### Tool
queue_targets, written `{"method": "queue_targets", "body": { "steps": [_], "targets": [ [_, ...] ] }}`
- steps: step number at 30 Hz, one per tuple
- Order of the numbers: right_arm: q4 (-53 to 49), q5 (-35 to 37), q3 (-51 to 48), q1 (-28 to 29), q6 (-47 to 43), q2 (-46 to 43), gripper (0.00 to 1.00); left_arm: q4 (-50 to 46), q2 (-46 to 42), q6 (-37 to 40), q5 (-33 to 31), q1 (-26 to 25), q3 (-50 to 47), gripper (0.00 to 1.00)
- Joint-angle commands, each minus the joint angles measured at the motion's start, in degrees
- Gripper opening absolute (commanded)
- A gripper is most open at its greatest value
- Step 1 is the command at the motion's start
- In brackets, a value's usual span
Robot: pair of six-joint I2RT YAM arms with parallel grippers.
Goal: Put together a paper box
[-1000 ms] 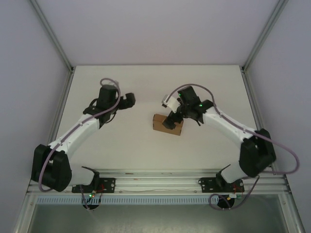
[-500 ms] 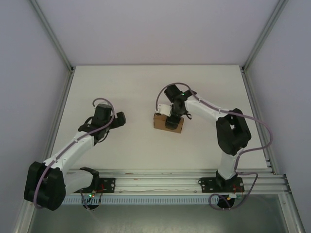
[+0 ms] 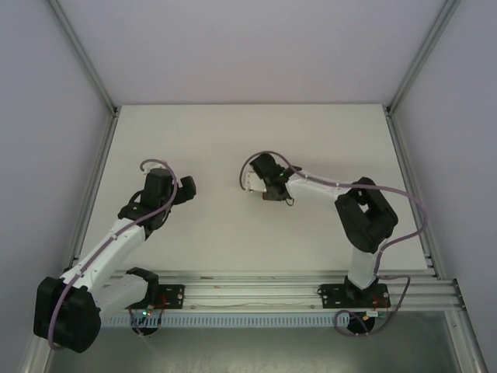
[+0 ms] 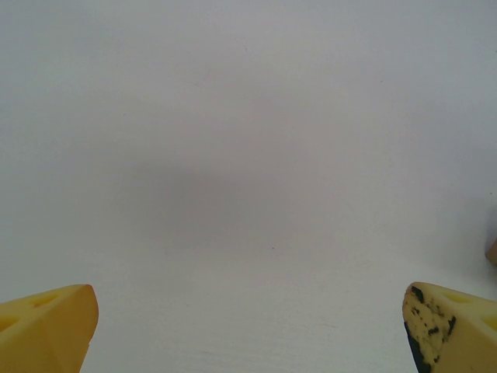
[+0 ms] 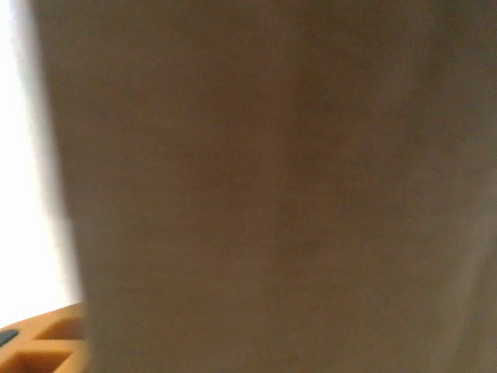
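Note:
Brown cardboard of the paper box [image 5: 272, 194] sits blurred and very close in the right wrist view. One orange finger [image 5: 39, 346] shows against its left edge. Seen from above, my right gripper [image 3: 262, 186] hangs over the middle of the table and covers the box, which no longer lies on the table surface. The right gripper is partly open at the box. My left gripper [image 3: 189, 187] is open over bare table to the left. In the left wrist view its yellow fingertips [image 4: 46, 326] stand far apart with nothing between them.
The white table [image 3: 233, 132] is bordered by aluminium posts [image 3: 81, 54] and grey walls. A metal rail [image 3: 256, 284] runs along the near edge with both arm bases on it. The right arm's elbow [image 3: 365, 217] rises high near the right side.
The right gripper has come down to the box and is now partly open, and the box has left its spot on the table. The left arm drew back toward the near left, still open.

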Motion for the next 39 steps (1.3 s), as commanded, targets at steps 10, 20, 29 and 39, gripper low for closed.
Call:
{"method": "queue_targets", "body": {
  "steps": [10, 20, 29, 39],
  "targets": [
    [-6.3, -1.2, -11.0, 7.5, 15.1, -18.2, 1.0, 0.7, -0.6, 2.2, -4.3, 0.4, 1.2, 1.0],
    [16.4, -2.6, -26.4, -15.9, 54.0, -42.9, 1.0, 25.9, 5.9, 14.2, -20.5, 8.4, -4.9, 1.0],
    [44.3, -1.5, -51.4, -33.6, 65.4, -52.6, 1.0, 55.2, 15.9, 20.5, -16.3, 11.4, -16.7, 1.0],
    [66.8, -5.4, -48.4, -36.3, 59.5, -26.3, 1.0, 80.1, 31.2, 26.5, -8.9, 12.5, -19.6, 1.0]
  ]
}}
